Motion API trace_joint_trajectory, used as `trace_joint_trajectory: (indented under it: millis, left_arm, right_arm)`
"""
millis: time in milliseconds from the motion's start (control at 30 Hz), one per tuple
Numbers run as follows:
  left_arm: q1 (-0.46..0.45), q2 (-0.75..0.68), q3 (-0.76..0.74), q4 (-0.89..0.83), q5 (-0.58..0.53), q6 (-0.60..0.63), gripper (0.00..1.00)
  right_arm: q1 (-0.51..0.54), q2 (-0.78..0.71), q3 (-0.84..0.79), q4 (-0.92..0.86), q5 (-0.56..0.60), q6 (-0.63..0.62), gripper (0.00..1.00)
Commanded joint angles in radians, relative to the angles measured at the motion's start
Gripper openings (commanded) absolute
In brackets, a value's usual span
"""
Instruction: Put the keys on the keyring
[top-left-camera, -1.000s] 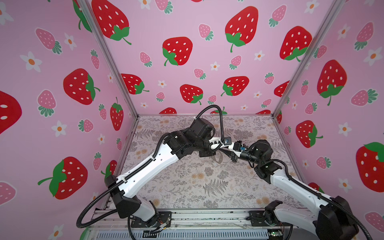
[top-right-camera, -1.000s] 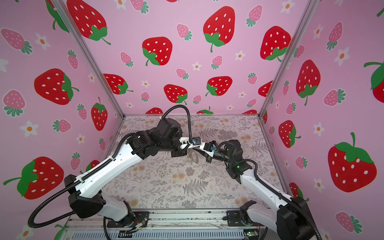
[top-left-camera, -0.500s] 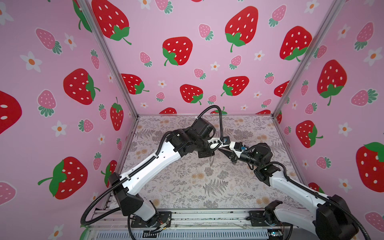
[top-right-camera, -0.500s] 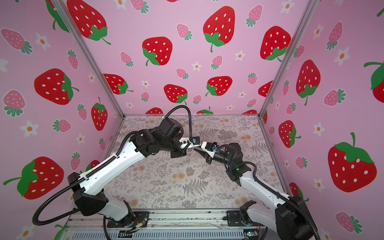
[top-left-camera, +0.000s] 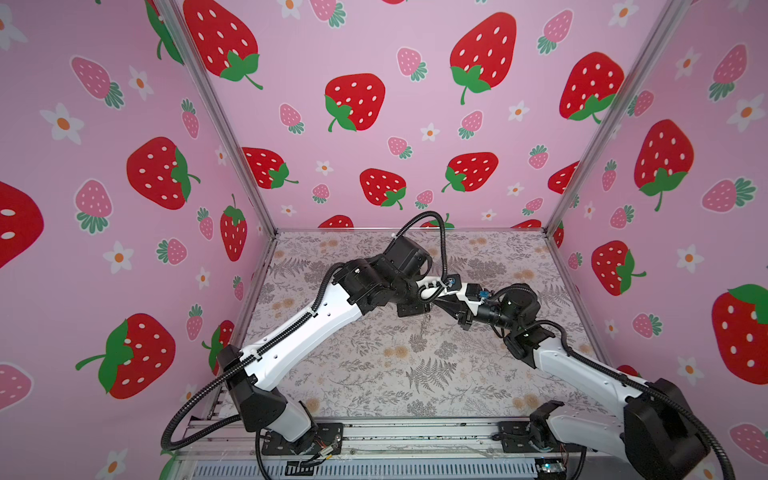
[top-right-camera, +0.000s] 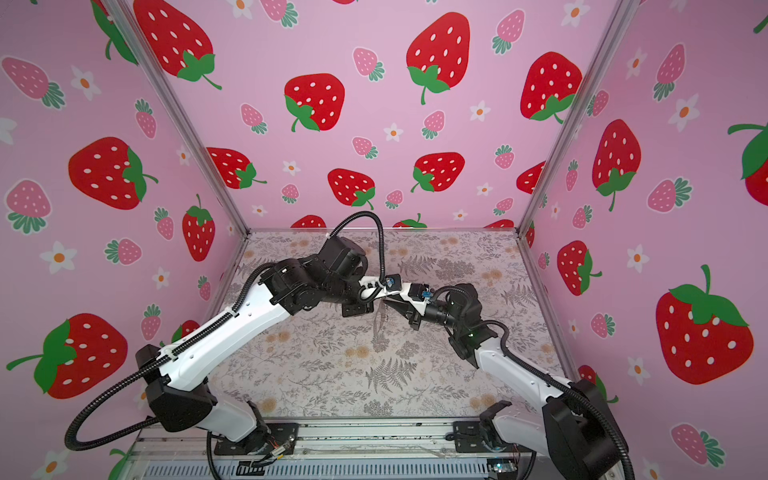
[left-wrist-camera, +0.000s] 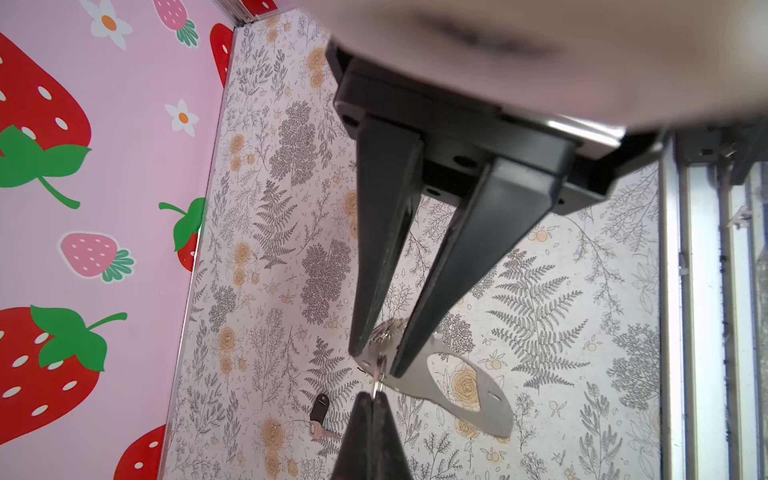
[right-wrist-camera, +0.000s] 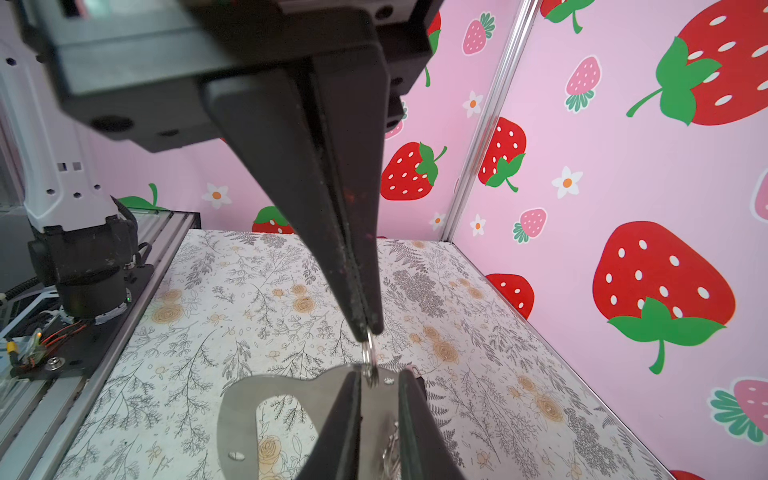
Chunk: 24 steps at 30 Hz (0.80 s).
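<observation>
Both arms (top-left-camera: 299, 332) meet above the flowered table (left-wrist-camera: 540, 291). The left gripper (left-wrist-camera: 378, 362) is clamped hard on the keyring (left-wrist-camera: 496, 409), holding it in the air. The right gripper (right-wrist-camera: 368, 330) is closing to pinch one small ring (right-wrist-camera: 369, 359) on its edge. The keys (left-wrist-camera: 320, 422) lie on the table below, not yet threaded.

I'd worry that the thin ring slips out of the pinch, or that a pull twists the plate in its clamp.

Counting: two arms, two grippers, one keyring, and two keys as far as I can tell, touching each other. More rings bunch by the right fingers, too tangled to count.
</observation>
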Motion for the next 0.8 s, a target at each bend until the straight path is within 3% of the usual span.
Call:
trace_joint_trajectory:
  millis: [0,667,700,767]
  left_arm:
    - [-0.008,0.007,0.042,0.011,0.012,0.012,0.0]
    - [-0.019,-0.056,-0.049,0.116,0.03,0.009,0.0]
    - [-0.019,-0.063,-0.061,0.127,0.022,0.005,0.04]
    - [-0.015,-0.081,-0.087,0.15,0.005,-0.012,0.27]
  right_arm:
    - [0.009,0.008,0.032,0.033,-0.027,0.015,0.18]
    - [0.017,-0.004,0.027,0.014,0.003,-0.037,0.0]
    - [0.017,-0.006,0.024,0.015,0.012,-0.047,0.0]
    - [0.017,-0.015,0.015,0.014,0.029,-0.068,0.0]
